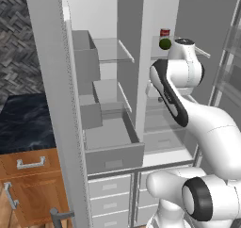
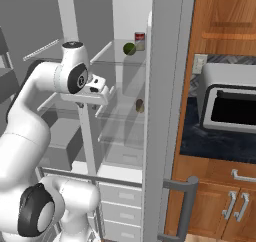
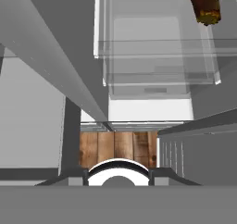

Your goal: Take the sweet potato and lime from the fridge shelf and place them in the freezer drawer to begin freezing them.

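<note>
White end effector (image 2: 100, 88), seemingly empty

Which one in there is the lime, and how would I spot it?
Look into the open fridge and up to the top glass shelf on its right-hand side. The lime is the small dark green glossy ball sitting just in front of a red-and-white can. It is round and green; the can is upright and red.

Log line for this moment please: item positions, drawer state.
lime: upper shelf beside can | sweet potato: lower glass shelf | freezer drawer: open, nothing visible inside | end effector: state unclear
</note>
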Motion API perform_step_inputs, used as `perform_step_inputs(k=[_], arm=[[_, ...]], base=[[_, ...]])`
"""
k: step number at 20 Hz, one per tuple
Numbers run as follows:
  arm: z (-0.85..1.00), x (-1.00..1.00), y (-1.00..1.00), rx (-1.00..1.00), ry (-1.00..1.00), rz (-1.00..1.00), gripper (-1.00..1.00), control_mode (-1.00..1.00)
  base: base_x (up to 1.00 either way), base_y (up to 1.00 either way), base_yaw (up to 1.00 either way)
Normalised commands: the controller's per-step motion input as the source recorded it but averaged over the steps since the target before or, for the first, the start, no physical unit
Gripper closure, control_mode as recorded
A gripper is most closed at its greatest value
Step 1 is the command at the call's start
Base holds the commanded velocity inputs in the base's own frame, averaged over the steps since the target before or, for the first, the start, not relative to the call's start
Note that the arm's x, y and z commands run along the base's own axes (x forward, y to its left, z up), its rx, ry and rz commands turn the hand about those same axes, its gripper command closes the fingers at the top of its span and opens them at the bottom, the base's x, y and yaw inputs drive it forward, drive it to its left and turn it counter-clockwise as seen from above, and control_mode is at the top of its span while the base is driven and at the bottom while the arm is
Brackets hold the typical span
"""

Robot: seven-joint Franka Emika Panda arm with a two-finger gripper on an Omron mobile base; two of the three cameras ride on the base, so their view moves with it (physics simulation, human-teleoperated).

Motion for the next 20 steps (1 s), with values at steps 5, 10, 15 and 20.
perform_step_inputs(k=[5, 10, 15, 20], arm=[[-0.02, -0.05, 0.00, 0.00, -0.02, 0.00, -1.00, -1.00], [-0.04, -0.13, 0.00, -0.04, 0.00, 0.00, -1.00, -1.00], [0.00, 0.15, 0.00, 0.00, 0.00, 0.00, -1.00, -1.00], [0.00, 0.00, 0.00, 0.00, 0.00, 0.00, -1.00, 1.00]], base=[[0.00, 0.00, 0.00], [0.00, 0.00, 0.00], [0.00, 0.00, 0.00], [0.35, -0.06, 0.00]])
